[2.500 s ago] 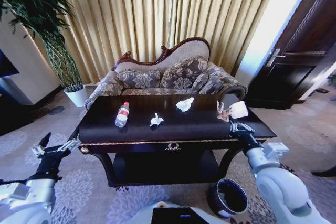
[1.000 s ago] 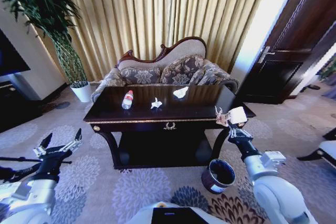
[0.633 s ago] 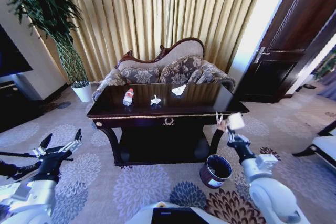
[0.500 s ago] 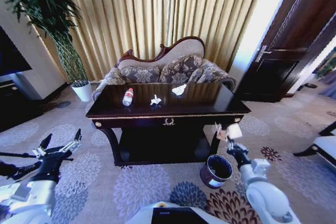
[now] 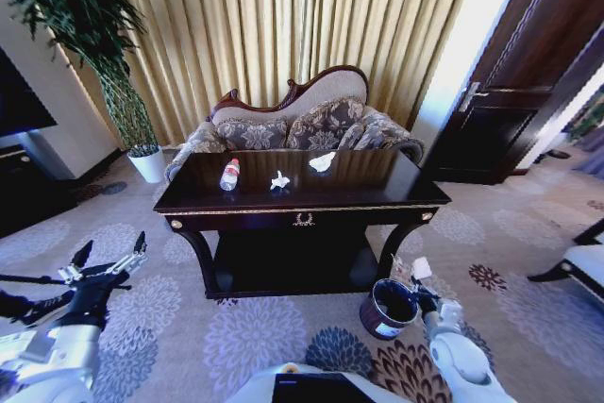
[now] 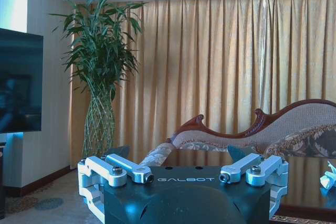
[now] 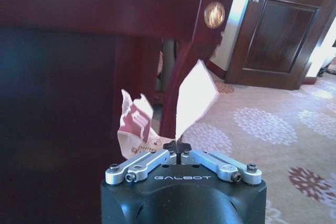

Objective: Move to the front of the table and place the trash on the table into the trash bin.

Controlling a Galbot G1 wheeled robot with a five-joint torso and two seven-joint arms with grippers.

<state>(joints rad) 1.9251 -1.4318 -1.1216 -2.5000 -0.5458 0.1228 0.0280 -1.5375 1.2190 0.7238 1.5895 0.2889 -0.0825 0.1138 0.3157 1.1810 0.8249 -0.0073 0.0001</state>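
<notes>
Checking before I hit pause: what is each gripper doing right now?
Left gripper: open, holding nothing, out to the robot's left.
Right gripper: shut on the wrapper, down beside the trash bin.

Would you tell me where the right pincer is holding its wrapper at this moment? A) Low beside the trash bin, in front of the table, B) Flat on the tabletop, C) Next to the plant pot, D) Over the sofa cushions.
A: the right pincer is shut on the wrapper, low beside the rim of the trash bin, in front of the table.
</notes>
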